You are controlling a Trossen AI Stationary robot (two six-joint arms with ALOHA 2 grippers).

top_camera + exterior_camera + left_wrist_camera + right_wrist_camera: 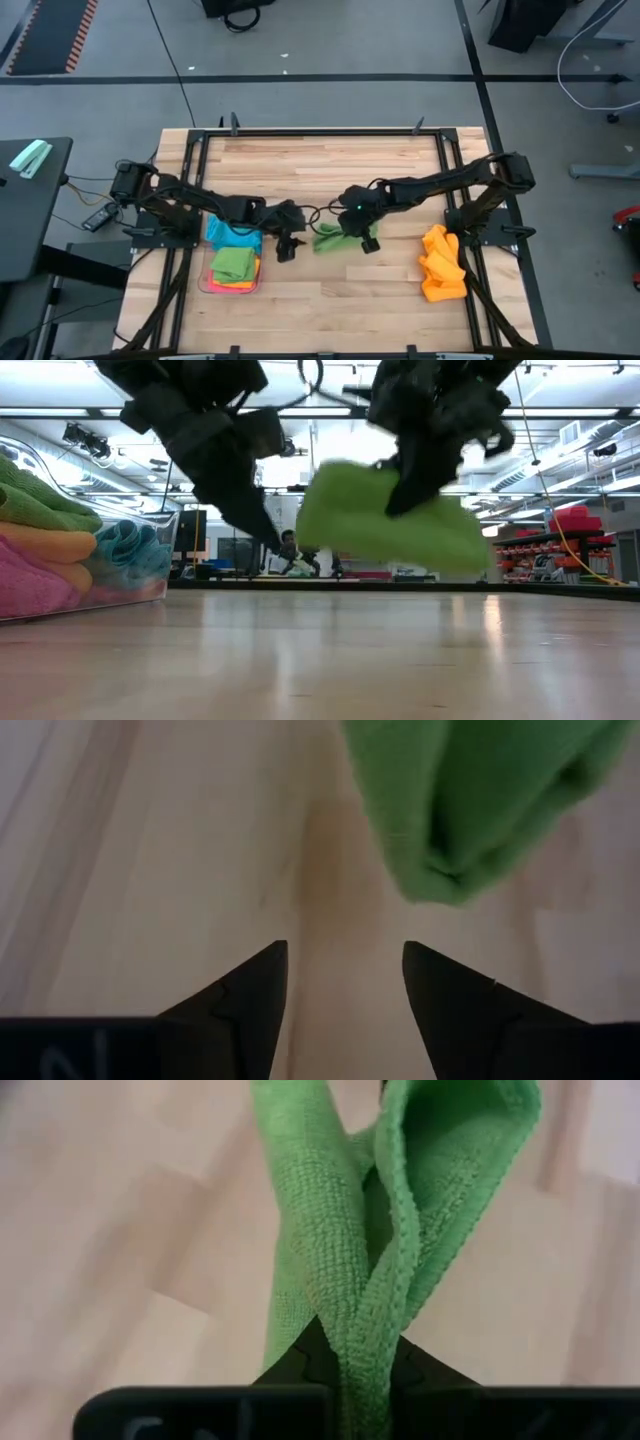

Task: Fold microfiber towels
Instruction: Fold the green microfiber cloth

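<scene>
Green towel (330,1270), soft and limp, is pinched in the right hand (366,240), hanging bunched above the counter (330,300) just right of the tray (206,283). The left hand (345,990) beside it gapes, released. It'll sag, so grip hemmed corners; they're hidden in folds.

Bright, even ceiling strip lighting; soft glare on the table (330,650) at 6 o'clock in the low view. The green towel (385,520) and arms blur; wrist views look soft.
</scene>
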